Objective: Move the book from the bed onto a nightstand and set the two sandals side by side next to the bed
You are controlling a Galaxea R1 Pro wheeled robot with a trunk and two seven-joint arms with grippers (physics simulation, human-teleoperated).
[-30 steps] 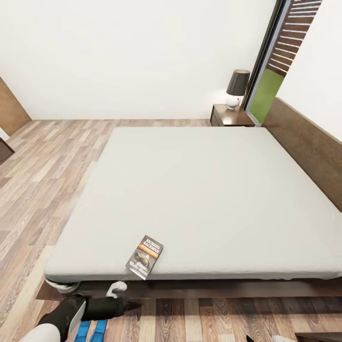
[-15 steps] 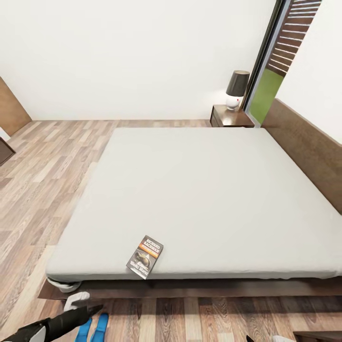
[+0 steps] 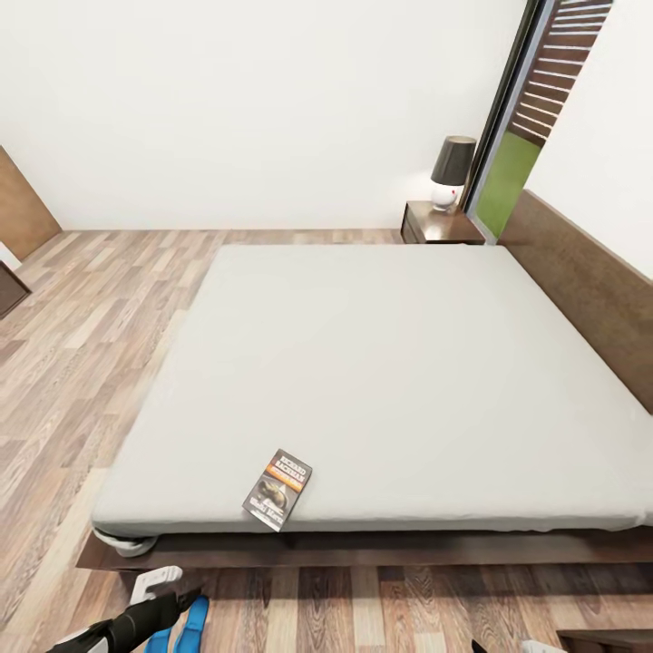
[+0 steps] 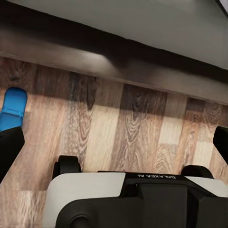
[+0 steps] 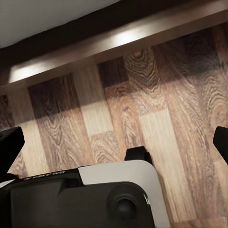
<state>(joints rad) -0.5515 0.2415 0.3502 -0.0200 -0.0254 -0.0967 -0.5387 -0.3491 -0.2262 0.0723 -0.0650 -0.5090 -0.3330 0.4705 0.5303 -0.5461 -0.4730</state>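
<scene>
The small dark paperback book (image 3: pixel 277 490) lies on the grey mattress's near edge, ahead-right of the left pincer (image 3: pixel 186 600). Both pincers gape wide, empty; the left is nearer.

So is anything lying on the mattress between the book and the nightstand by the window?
Nothing visible does. The book lies near the mattress's near edge, and the bare mattress stretches unbroken to the far corner, where the nightstand stands. A lamp takes up part of its top.
</scene>
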